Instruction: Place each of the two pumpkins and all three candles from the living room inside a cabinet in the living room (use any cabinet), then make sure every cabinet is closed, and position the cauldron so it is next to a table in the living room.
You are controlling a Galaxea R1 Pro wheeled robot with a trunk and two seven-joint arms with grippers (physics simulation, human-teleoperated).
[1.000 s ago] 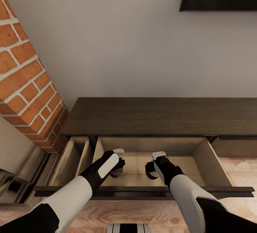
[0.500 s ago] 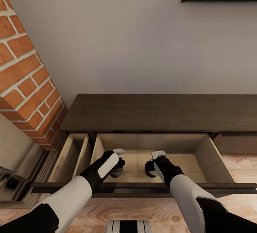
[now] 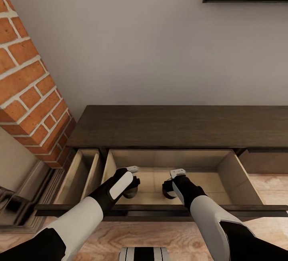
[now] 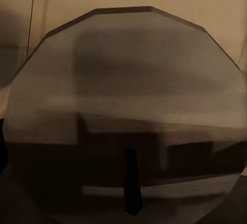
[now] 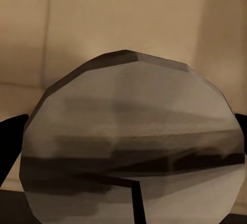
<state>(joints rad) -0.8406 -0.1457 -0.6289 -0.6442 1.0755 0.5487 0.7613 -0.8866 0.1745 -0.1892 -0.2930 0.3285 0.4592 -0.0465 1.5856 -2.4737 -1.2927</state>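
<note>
Nothing has shifted since half a second ago: both arms still reach into the open drawer of the cabinet beside a brick column. Each gripper, left and right, has its jaws around a candle, another candle, above the drawer floor.

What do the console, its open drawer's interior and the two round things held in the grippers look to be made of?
Console: dark-brown wood, matte, faint grain. Drawer interior: light tan wood, unfinished-looking. Left candle and right candle: grey-brown, glossy, probably wax, with a dark wick.
</note>
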